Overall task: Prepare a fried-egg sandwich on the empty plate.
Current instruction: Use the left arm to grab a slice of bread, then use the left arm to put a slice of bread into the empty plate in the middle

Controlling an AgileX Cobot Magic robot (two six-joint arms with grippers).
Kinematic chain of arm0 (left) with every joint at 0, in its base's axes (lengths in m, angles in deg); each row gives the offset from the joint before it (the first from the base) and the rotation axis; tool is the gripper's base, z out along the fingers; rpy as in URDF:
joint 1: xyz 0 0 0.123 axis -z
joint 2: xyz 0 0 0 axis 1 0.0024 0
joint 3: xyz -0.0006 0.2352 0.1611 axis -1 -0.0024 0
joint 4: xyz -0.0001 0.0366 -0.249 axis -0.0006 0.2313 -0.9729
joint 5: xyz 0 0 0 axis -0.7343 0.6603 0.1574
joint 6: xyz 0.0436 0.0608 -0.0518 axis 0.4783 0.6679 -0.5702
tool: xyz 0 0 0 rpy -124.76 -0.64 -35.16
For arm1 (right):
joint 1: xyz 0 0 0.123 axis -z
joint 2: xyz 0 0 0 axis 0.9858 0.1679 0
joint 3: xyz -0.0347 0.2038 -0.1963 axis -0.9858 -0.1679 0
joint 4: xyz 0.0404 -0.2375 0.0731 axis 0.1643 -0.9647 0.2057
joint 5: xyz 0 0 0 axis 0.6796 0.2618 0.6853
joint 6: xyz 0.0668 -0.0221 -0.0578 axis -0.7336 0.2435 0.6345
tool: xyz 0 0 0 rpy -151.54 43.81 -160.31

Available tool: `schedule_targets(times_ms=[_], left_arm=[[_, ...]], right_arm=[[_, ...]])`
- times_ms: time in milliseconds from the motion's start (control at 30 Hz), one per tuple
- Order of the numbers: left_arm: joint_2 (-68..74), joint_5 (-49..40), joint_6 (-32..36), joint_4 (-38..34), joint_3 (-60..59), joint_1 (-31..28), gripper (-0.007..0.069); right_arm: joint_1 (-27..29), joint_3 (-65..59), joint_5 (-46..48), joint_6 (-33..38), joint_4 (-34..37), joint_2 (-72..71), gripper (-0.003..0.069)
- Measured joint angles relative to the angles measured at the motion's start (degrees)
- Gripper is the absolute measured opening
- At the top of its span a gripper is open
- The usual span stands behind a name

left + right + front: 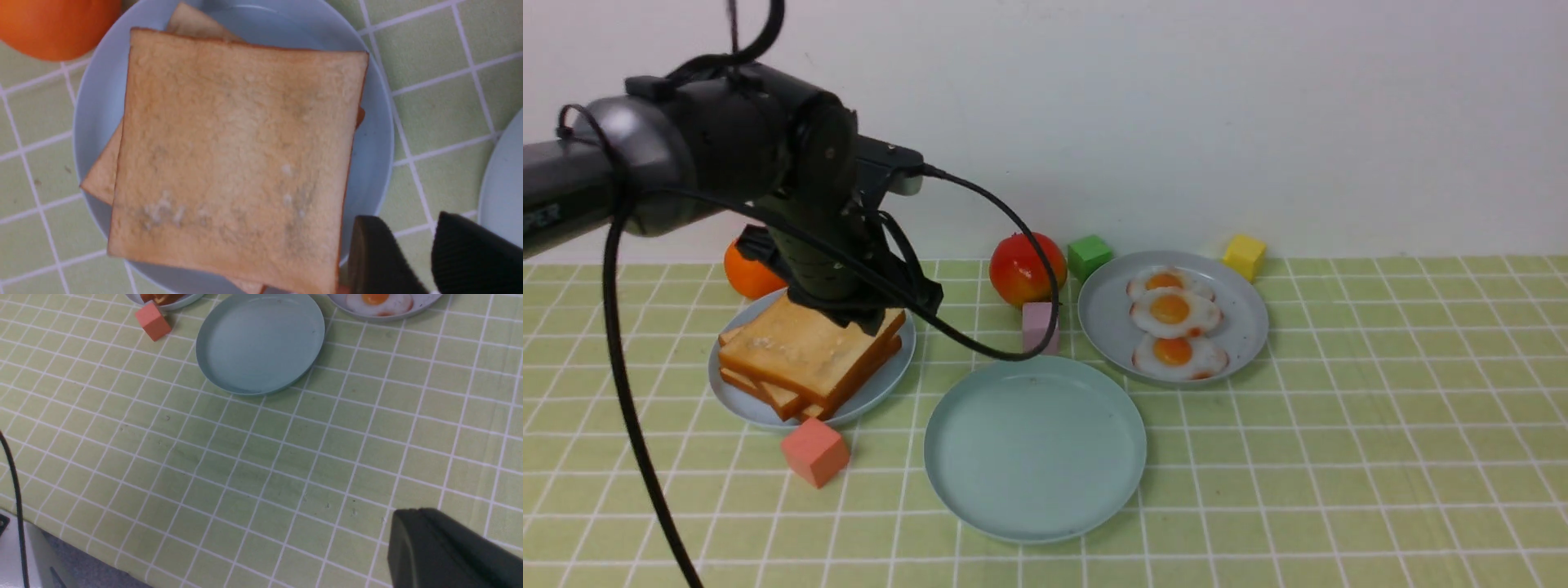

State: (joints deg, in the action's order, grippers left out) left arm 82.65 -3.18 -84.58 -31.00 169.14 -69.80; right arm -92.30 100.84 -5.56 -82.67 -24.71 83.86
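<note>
Front view: empty mint-green plate (1035, 449) sits centre on the table (1339, 457), nothing on it yet, so 0 of the sandwich parts are placed. The toast stack is on the light blue plate (898, 361) to the robot's left, with the top toast slice (800, 347) lying skewed over the slices below it. 3 fried eggs (1170, 309) lie in a row on the grey-blue plate (1250, 331) to the right, just behind the mint one. The left claw (408, 228) is above the near right side of the stack. In the left wrist view its 2 fingers stand apart, with table showing in the gap. The toast edge is just outside the nearer finger, not between them, so the claw is open and gripping nothing. Likely step is lining up on the slice edge for a side pinch, and the overhanging corner gives the fingers something to bite. The right claw (412, 535) is out of the front view. In the right wrist view it shows only as a dark block high over bare table, closed and empty, probably parked to keep the mint plate clear. Distractors are an orange (750, 273), red fruit (1025, 268), green cube (1089, 255), yellow cube (1244, 256), pale pink block (1040, 327) and salmon cube (814, 451). The salmon cube is just beside the toast plate, so it could get knocked on the carry.
</note>
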Motion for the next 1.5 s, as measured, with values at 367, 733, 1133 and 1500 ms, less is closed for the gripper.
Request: schedule_targets(times_ms=[367,733,1133,1500], left_arm=[[6.0,5.3,2.0,6.1,0.3,0.0,0.0514],[10.1,5.7,1.7,9.6,0.9,0.1,0.0408],[9.3,4.6,0.7,11.5,1.1,0.1,0.0204],[-7.0,0.6,1.1,3.1,0.1,3.3,0.0134]], right_arm=[[0.0,0.0,-1.1,0.1,0.7,0.0,-0.0003],[0.0,0.0,-1.4,0.1,1.9,0.0,0.0004],[0.0,0.0,-1.3,0.1,2.1,0.0,0.0008],[0.0,0.0,-1.3,0.1,2.1,0.0,0.0014]])
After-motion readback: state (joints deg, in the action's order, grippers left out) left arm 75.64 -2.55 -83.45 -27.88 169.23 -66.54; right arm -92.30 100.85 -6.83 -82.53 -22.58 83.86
